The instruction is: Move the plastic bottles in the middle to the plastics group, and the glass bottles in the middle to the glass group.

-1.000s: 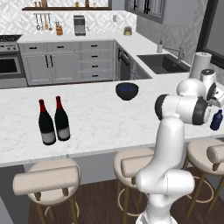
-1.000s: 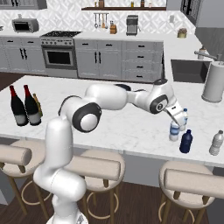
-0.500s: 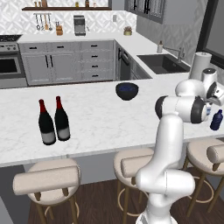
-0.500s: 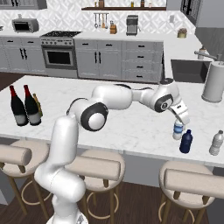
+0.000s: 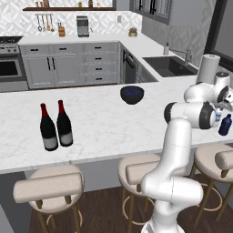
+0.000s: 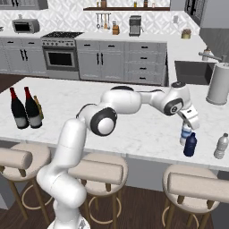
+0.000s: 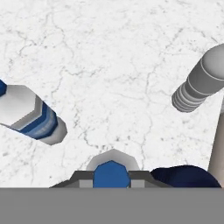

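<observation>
The white marble counter (image 6: 134,129) runs across a grey-cabinet kitchen with a range (image 6: 60,56) and a sink (image 5: 169,66). At its right end the gripper (image 6: 188,129) is closed on the pale plastic bottle (image 6: 185,134), whose blue cap sits between the fingertips in the hand view. The dark blue bottle (image 6: 190,145) stands just beside it, the clear water bottle (image 6: 221,146) near. Two wine bottles (image 5: 55,126) stand close together at left, half hiding an amber bottle (image 6: 39,107). A paper towel roll (image 6: 218,84) stands by the sink.

I work in a home kitchen: stove (image 6: 60,56) upper left, grey cabinets (image 6: 120,62), sink (image 5: 170,66) upper right, stools (image 6: 96,172) along my marble table (image 5: 104,129).
</observation>
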You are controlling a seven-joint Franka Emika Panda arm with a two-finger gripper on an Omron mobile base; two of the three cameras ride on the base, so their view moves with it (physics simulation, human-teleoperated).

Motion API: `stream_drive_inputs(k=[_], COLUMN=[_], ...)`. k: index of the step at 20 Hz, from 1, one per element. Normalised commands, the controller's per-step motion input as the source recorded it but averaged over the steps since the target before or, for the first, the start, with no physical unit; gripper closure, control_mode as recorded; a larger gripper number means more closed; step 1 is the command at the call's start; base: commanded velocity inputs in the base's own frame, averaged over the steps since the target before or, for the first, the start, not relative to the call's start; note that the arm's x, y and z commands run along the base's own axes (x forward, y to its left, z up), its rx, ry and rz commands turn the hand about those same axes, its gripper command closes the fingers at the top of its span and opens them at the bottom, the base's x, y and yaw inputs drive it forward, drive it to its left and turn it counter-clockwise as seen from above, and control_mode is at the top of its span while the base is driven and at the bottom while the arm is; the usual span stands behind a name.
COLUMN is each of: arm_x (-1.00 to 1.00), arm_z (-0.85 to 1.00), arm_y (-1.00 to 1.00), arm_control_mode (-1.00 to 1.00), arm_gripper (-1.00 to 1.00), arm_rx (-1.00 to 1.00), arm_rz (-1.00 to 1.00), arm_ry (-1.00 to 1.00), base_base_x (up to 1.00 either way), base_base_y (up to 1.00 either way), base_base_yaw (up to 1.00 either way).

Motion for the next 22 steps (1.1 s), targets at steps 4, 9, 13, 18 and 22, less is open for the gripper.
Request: stream_drive_inputs(k=[4,9,13,18,22], arm_x=[0.00,0.02,0.00,0.00,0.00], arm_z=[-0.30,-0.04,0.00,0.00,0.00], arm_y=[0.00,0.00,0.00,0.00,0.00], arm_control_mode=[-1.00,-1.00,-1.00,-1.00,-1.00], arm_gripper=[1.00,1.00,1.00,1.00,1.00], arm_rx=[0.00,0.00,0.00,0.00,0.00], arm_rz=[0.00,0.00,0.00,0.00,0.00], arm_ry=[0.00,0.00,0.00,0.00,0.00], base_base_x=[0.00,0.00,0.00,0.00,0.00], base_base_y=[0.00,0.00,0.00,0.00,0.00], base_base_yaw=[0.00,0.00,0.00,0.00,0.00])
